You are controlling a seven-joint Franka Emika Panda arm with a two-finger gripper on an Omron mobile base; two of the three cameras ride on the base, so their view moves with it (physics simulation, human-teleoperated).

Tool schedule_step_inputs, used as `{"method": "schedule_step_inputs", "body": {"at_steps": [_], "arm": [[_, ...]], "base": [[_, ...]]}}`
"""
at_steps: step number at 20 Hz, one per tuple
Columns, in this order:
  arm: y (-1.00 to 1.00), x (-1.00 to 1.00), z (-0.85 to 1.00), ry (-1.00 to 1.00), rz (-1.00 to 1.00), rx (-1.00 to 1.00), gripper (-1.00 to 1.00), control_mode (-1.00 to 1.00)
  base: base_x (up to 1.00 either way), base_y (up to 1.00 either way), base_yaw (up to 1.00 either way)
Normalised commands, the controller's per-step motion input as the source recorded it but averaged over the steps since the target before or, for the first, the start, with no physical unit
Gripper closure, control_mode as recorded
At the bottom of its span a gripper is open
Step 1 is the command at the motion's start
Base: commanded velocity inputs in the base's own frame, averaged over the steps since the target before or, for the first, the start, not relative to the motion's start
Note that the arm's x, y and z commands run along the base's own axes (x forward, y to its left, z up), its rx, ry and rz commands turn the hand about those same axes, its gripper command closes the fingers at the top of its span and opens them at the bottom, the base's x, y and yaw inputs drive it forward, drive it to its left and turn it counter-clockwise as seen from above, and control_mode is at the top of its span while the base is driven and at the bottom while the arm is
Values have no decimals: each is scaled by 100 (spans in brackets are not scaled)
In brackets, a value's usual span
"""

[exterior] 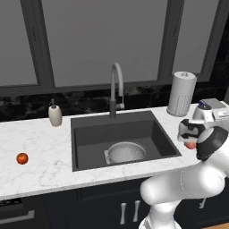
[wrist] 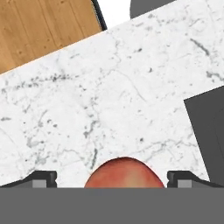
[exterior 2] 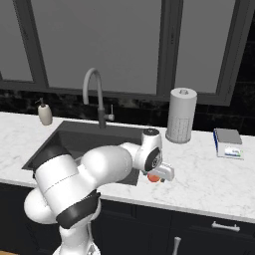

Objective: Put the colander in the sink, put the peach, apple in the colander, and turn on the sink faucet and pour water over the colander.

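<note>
— Where's the colander [exterior: 126,152] now?
— Down in the sink [exterior: 89,134], sitting on the floor of the basin toward the front, below the faucet [exterior: 116,87]. It has nothing in it.

— And the two fruits?
— One small round fruit [exterior: 22,158] lies out on the white marble tabletop [exterior: 40,147], well to the left of the sink, out in front of the soap dispenser [exterior: 55,113]. The other fruit [wrist: 124,173] is on the tabletop to the right of the sink, near the front edge, right under the robot's hand. It looks red with a pale orange patch; I can't tell which is the apple and which the peach.

— What are the fingers [wrist: 112,178] doing?
— They're spread as wide as they go, one on each side of that fruit, with a gap left on both sides. They aren't touching it; it rests on the tabletop.

— Anything else about?
— A paper towel roll [exterior 2: 181,115] stands at the back right, and a small grey box [exterior 2: 228,143] lies farther right.
</note>
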Motion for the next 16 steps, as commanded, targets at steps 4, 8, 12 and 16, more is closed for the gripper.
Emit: {"method": "schedule_step_inputs", "body": {"at_steps": [4,8,12,16], "arm": [[-4,13,-15,0,0,6,-100,-100],[0,11,-12,0,0,5,-100,-100],[0,13,-12,0,0,1,-100,-100],[0,1,-26,0,0,0,-100,-100]], "base": [[0,0,0],[0,0,0],[0,0,0],[0,0,0]]}}
